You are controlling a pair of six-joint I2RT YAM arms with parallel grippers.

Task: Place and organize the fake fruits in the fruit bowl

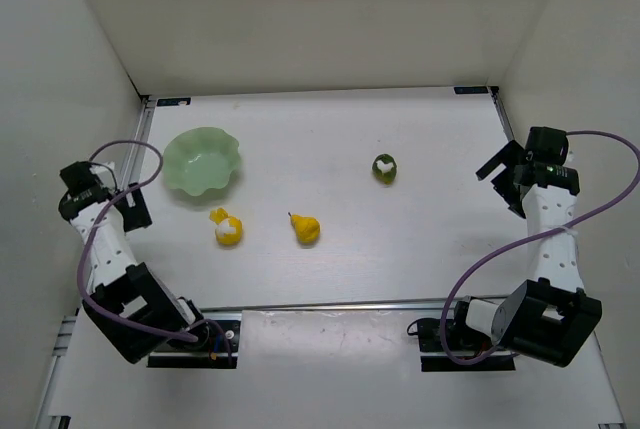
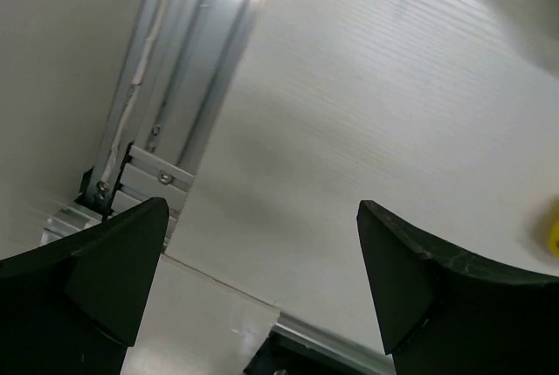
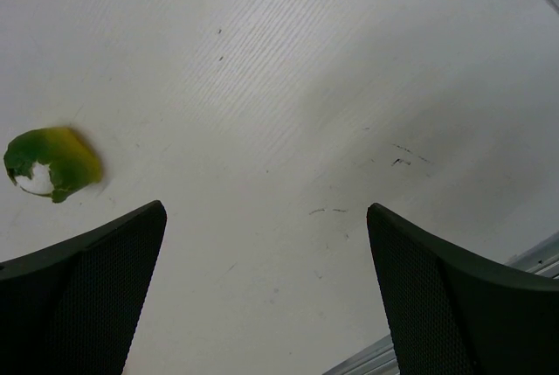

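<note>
Left end effector (image 2: pixel 262 209) and right end effector (image 3: pixel 266 209) gape empty; yellow pear (image 1: pixel 305 229) lies outside fruit bowl (image 1: pixel 203 164).

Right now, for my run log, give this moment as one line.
pear, yellow-white piece, green fruit: on table | bowl: empty | left gripper: open | right gripper: open

Black-and-white arms (image 1: pixel 105 249), purple cables (image 1: pixel 130 144).

A white worktop (image 1: pixel 330 129) is enclosed by plain white walls (image 1: pixel 320 9) at the back and both sides; a metal rail (image 1: pixel 330 304) runs along its near edge
</note>
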